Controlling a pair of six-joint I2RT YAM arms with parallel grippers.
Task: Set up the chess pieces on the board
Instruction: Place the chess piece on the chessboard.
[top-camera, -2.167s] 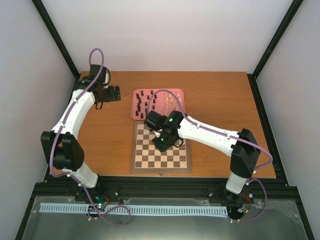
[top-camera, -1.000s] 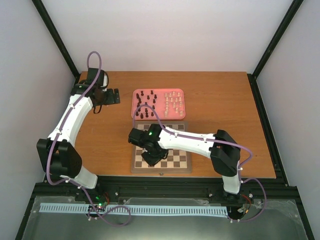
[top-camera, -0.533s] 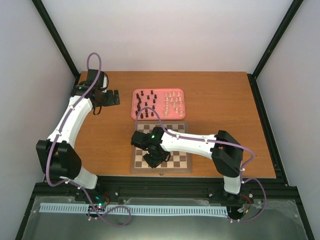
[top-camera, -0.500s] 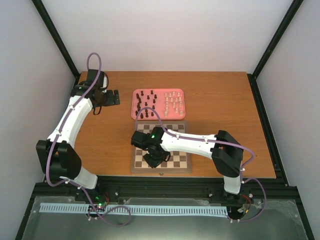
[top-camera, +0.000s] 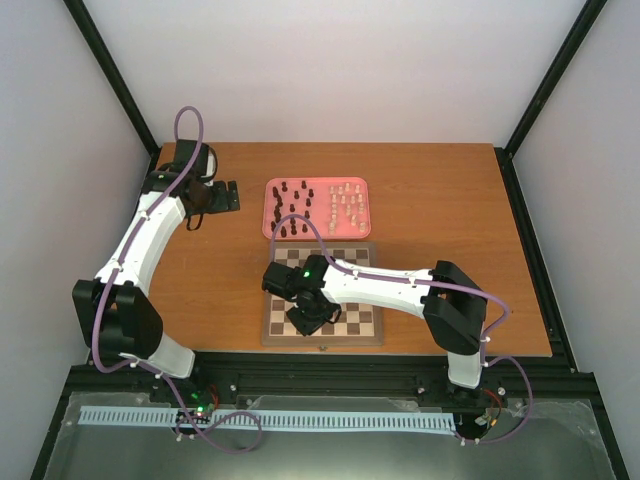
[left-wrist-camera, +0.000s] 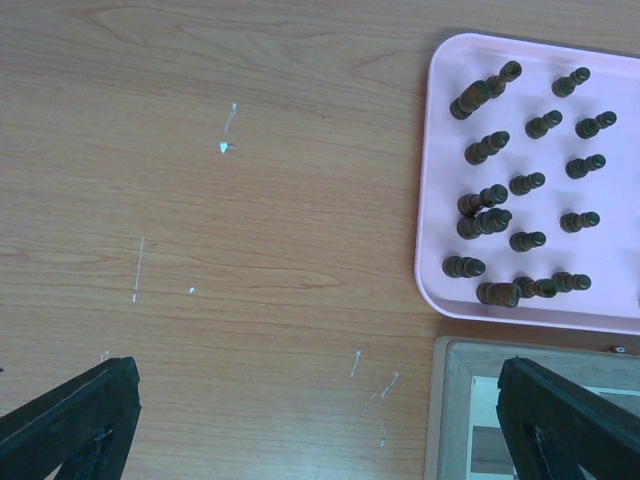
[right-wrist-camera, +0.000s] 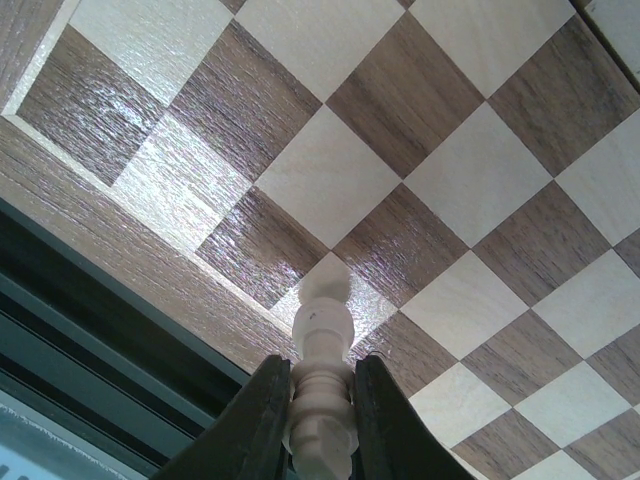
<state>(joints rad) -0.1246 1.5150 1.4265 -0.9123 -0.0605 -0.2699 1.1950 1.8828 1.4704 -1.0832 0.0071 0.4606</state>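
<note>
Right wrist view has the right gripper (right-wrist-camera: 320, 385) pinching a cream piece (right-wrist-camera: 322, 320) by its stem, jaws pressed against both sides, base pointing down at the board (right-wrist-camera: 400, 95). The piece hangs over the row of squares along the board's near edge, a few squares in from the near left corner. Whether its base touches the wood cannot be told. Just past that row lie the board's brown border and then the black rail (right-wrist-camera: 60, 330) at the table's near edge, so there is little room on that side.

Seen from above, every square not hidden by the right arm is bare. By that judgement the setup has barely begun, with this piece among the first and nearly the whole set left to place. The middle and far squares give free room.

Beyond the board's far edge lies the pink tray (top-camera: 318, 181). The dark pieces (left-wrist-camera: 525, 185) crowd its left half, some leaning or lying, and the cream pieces (top-camera: 347, 205) fill its right half.

Farthest, toward the table's (top-camera: 450, 200) far left corner, the left gripper (left-wrist-camera: 320, 430) hovers with jaws spread wide and empty over bare wood beside the tray's left edge.
</note>
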